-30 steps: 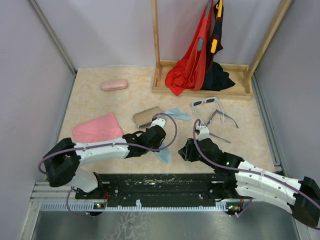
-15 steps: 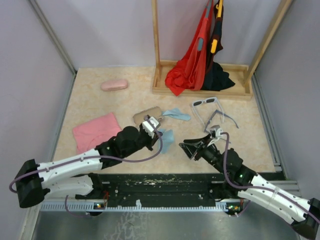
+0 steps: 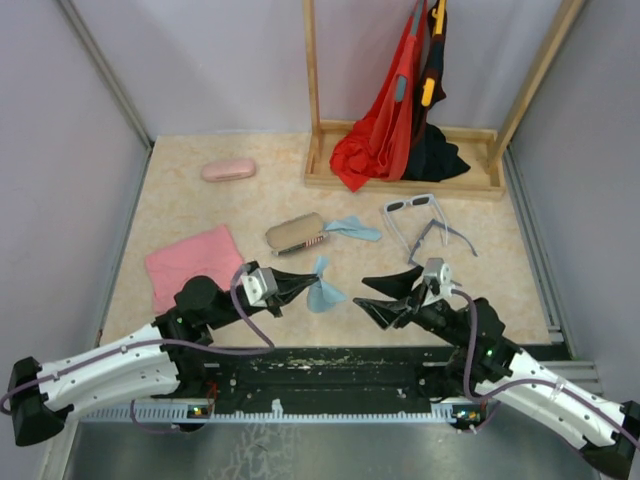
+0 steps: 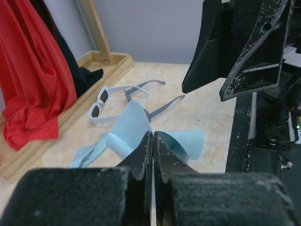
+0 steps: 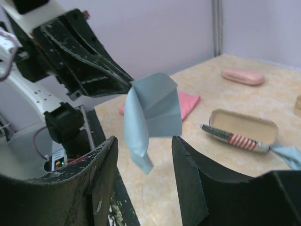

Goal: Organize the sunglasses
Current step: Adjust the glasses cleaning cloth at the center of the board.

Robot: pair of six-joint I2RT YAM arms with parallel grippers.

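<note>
Pale lilac panel walls [image 3: 220, 60] enclose a beige marbled tabletop [image 3: 180, 210] under even, diffuse light. A light wooden rack [image 3: 311, 90] stands at the rear, draped with red fabric [image 3: 375, 140] and black fabric [image 3: 440, 158].

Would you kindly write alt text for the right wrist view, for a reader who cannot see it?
The left gripper pinches a blue cloth in mid-air, just ahead of the open right gripper. Behind, on the table, lie an open case, a pink cloth and a shut pink case.

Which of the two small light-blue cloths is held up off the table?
The crumpled light-blue cloth pinched in the left gripper's shut jaws; the other light-blue cloth lies flat beside the open tan-lined glasses case.
</note>
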